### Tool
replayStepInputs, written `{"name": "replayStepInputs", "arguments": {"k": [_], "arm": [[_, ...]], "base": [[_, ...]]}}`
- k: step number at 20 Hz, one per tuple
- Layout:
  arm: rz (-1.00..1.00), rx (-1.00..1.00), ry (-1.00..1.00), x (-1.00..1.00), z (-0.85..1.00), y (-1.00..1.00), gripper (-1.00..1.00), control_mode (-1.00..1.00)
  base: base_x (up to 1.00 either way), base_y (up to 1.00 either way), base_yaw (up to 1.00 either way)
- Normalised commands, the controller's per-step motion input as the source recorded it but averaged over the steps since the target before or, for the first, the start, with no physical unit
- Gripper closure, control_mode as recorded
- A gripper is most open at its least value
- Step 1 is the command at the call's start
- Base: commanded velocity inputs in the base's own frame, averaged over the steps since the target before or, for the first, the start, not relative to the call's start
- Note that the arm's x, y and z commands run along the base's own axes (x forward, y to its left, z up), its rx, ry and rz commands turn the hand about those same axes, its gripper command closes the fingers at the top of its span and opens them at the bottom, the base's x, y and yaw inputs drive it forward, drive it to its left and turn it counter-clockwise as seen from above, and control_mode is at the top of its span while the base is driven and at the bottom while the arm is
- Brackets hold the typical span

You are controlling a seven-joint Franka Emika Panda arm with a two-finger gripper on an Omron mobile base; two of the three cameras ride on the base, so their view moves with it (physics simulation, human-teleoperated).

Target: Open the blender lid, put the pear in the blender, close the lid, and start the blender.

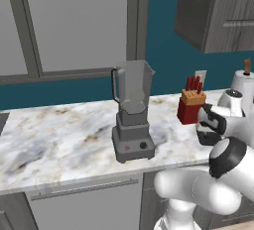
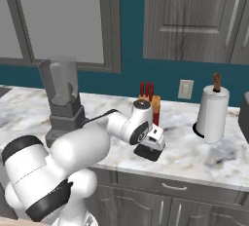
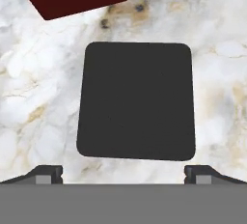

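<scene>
No brand, label or legible writing found on any item. Blender (image 1: 132, 112) standing upright on the marble surface (image 1: 54, 140), well left of the arm; red button and black knob noted on the front of its grey base. Jar rim open, no cap on it. Jar translucent grey; contents hard to make out, nothing distinct seen inside.

Blender lid (image 3: 137, 101) lying flat on the surface, right of the blender and just near of the red knife block (image 1: 190, 104). Seen from the hand camera as a black rounded square, fully visible, with a corner of the dark red block cut off by the frame edge beyond it. In the right base view, most of the black lid visible beneath the hand; in the left base view, partly hidden by the wrist.

Claw (image 3: 123, 172) poised directly over the lid, fingers spread wide apart, one tip at each side beyond the lid's edges, clamped on nothing. Contact with the lid not determinable.

Knife block holding red-handled knives, blades hidden inside. Paper towel roll (image 2: 212, 114) upright on its holder at far right. Wall outlet (image 2: 185, 89) behind the block.
</scene>
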Motion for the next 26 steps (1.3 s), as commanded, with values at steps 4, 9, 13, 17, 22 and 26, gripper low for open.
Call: {"name": "replayStepInputs", "arguments": {"k": [4, 9, 13, 17, 22, 26], "arm": [[0.0, 0.0, 0.09, 0.2, -0.28, -0.1, -1.0, -1.0], [0.0, 0.0, 0.05, 0.21, -0.22, -0.06, -1.0, -1.0], [0.0, 0.0, 0.03, 0.24, -0.12, -0.14, -1.0, -1.0], [0.0, 0.0, 0.04, 0.18, -0.14, -0.11, -1.0, -1.0], [0.0, 0.0, 0.02, 0.08, -0.26, 0.0, -1.0, -1.0], [0.0, 0.0, 0.02, 0.0, -0.36, -0.01, -1.0, -1.0]], "base": [[0.0, 0.0, 0.0], [0.0, 0.0, 0.0], [0.0, 0.0, 0.0], [0.0, 0.0, 0.0], [0.0, 0.0, 0.0], [0.0, 0.0, 0.0]]}}
